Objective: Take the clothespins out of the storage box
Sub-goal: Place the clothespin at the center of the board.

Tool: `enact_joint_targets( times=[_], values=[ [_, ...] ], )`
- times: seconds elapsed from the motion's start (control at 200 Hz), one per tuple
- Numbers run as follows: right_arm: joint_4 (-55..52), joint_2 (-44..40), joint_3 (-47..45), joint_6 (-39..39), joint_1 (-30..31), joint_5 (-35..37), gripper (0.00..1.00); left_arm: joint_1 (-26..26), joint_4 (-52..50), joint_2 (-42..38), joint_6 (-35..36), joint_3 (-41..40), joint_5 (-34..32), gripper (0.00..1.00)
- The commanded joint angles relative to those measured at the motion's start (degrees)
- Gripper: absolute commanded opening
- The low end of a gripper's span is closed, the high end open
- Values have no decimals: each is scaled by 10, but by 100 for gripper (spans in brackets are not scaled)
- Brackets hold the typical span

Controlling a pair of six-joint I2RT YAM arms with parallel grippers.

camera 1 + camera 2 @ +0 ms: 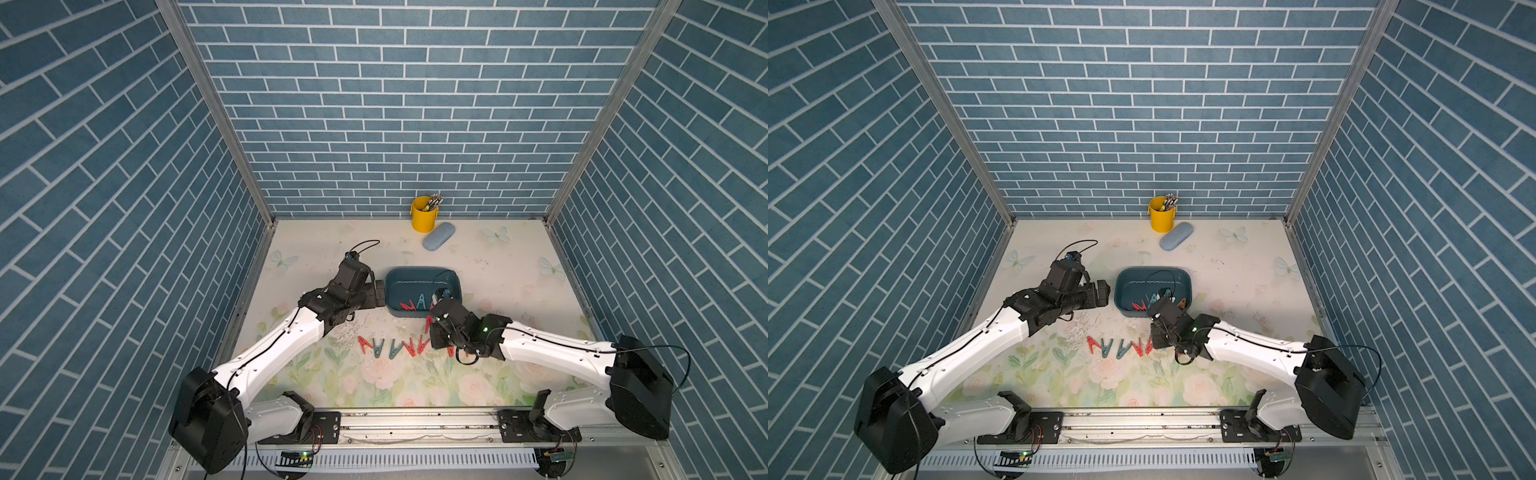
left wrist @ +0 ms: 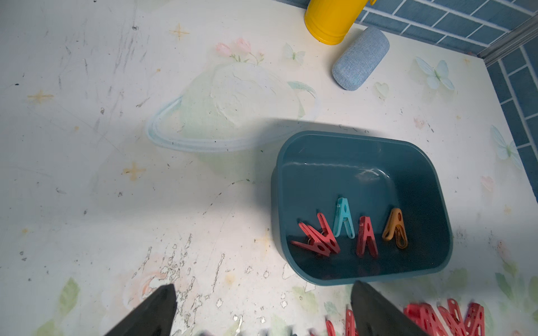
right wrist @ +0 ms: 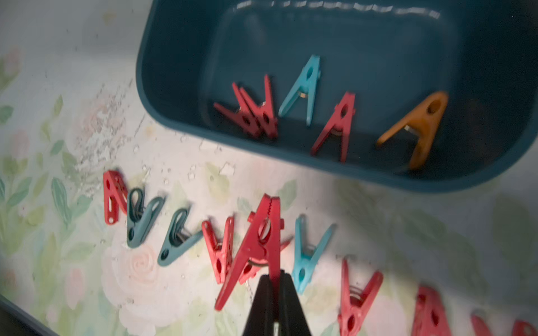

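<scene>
Well past halfway, I judge. A row of pins [image 3: 112, 200] lies on the bench [image 1: 519, 266] between the box [image 2: 407, 174] and the near edge: red, teal, light blue, roughly ten, some blurred. The right claw [image 3: 273, 275] is pressed together on one leg of a red pin [image 3: 259, 238], held over that row and clear of the box, so this one is out but not yet laid down. Left in the box, against its near wall: a red cluster of two or three, a light blue, a red, an orange. The box sits about mid-bench. The left claw [image 2: 263, 286] is spread and pinches nothing, just beside the box's left end.

The bench wears a pale flower-and-butterfly print, scratched and flaking near the row. A yellow bucket [image 1: 424, 216] and a blue case [image 1: 438, 242] stand at the far edge. Blue brick-patterned walls [image 1: 374, 104] close three sides, with metal posts [image 1: 224, 124] at the far corners.
</scene>
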Motion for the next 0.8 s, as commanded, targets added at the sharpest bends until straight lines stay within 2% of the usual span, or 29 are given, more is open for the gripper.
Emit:
enact_joint_targets(
  times=[0.0, 0.295, 0.685, 0.795],
  values=[
    [-16, -5, -19, 73, 41, 36, 0, 7, 8, 8, 20, 14, 15, 99],
    [-8, 24, -52, 139, 136, 45, 0, 13, 14, 19, 24, 14, 38, 100],
    [31, 45, -87, 166, 152, 20, 0, 13, 15, 10, 17, 4, 43, 99],
    [33, 59, -82, 162, 151, 19, 4, 13, 16, 10, 13, 0, 45, 99]
  ],
)
